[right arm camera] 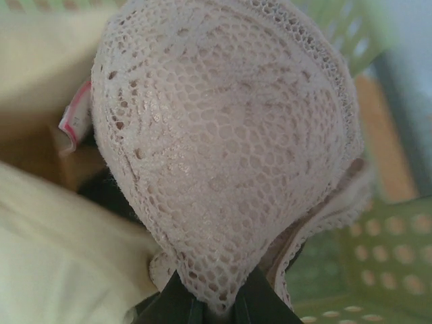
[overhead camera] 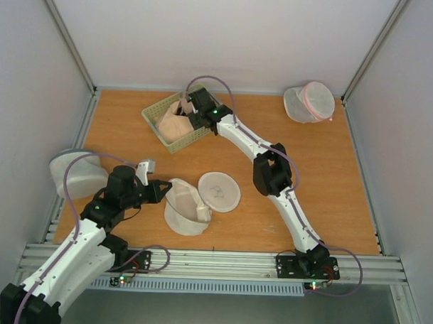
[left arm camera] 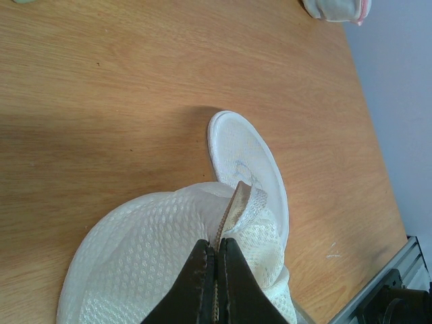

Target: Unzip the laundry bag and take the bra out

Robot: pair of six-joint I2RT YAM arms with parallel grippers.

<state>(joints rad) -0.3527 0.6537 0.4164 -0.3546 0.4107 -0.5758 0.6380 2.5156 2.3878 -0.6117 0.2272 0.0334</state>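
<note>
Right hand clamped on the lace bra, held over the green basket at the desk's far edge, release likely straight down; left hand, well apart, pinches the opened laundry bag by the near edge.

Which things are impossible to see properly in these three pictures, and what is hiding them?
- Left wrist: the zip pull of the laundry bag; the shut left gripper covers the zip edge, and the bottom edge cuts the bag off.
- Right wrist: the inside of the basket; the bra held in the right gripper fills the view, and the rest is blurred.
- Top external: the right gripper's fingertips, lost under its own dark wrist.
</note>
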